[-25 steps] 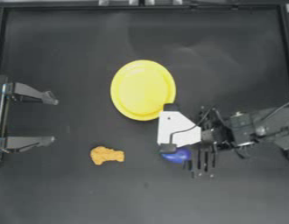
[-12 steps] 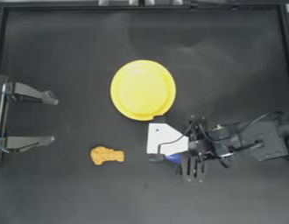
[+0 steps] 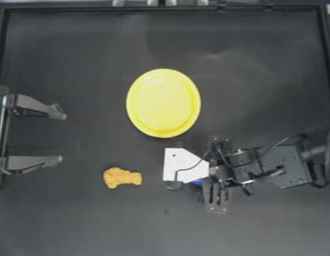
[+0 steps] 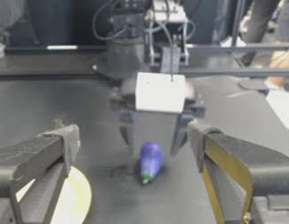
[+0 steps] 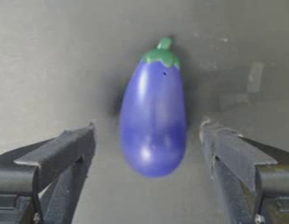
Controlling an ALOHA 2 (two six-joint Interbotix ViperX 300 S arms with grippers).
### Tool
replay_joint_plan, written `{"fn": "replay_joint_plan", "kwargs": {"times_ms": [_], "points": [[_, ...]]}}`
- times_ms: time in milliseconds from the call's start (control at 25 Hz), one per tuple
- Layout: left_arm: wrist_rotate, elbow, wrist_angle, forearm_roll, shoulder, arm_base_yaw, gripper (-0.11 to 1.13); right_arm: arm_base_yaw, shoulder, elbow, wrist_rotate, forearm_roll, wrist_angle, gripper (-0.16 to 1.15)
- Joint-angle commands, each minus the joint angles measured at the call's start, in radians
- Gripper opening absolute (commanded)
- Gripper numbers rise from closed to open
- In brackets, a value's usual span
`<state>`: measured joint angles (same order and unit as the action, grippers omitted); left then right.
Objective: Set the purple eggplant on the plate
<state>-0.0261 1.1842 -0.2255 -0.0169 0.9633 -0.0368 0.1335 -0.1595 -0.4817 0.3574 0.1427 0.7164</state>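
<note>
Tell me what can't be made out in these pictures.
- Top view: the purple eggplant is nearly all hidden under the right gripper.
- Left wrist view: the plate is cut by the bottom edge and the left gripper.
- Right wrist view: plate out of frame.

Glossy smooth plastic purple eggplant (image 5: 153,120) on matt dark table (image 5: 47,65).

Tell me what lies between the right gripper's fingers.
The purple eggplant lies on the table between the right gripper's open fingers, gaps on both sides; the right wrist view shows it.
</note>
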Motion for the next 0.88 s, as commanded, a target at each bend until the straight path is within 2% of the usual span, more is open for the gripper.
{"fn": "replay_joint_plan", "kwargs": {"times_ms": [40,120,200,280,360,440,680,880], "points": [[0.003,-0.014,-0.005,0.0,0.003,0.0,1.03,0.002,0.005,0.021,-0.002,0.009,-0.017,0.97],[0.005,-0.014,-0.005,0.0,0.003,0.0,1.03,0.002,0.003,0.021,-0.002,0.011,-0.015,0.94],[0.005,-0.014,-0.005,0.0,0.003,0.0,1.03,0.002,0.003,0.02,0.0,0.014,-0.009,0.86],[0.005,-0.014,-0.005,0.0,0.003,0.0,1.03,0.002,0.003,0.023,0.005,0.028,-0.003,0.69],[0.005,-0.012,-0.005,-0.002,0.003,0.0,1.03,0.002,0.006,0.029,0.003,0.034,0.005,0.46],[0.006,-0.012,-0.005,0.0,0.003,0.0,1.03,0.002,0.015,0.029,0.0,0.035,0.011,0.31],[0.005,-0.011,-0.005,-0.002,0.003,0.0,1.03,-0.005,0.087,0.029,0.0,0.058,0.011,0.3],[0.006,-0.009,-0.005,-0.002,0.003,0.0,1.03,-0.061,0.181,0.025,-0.032,0.11,-0.021,0.3]]}}
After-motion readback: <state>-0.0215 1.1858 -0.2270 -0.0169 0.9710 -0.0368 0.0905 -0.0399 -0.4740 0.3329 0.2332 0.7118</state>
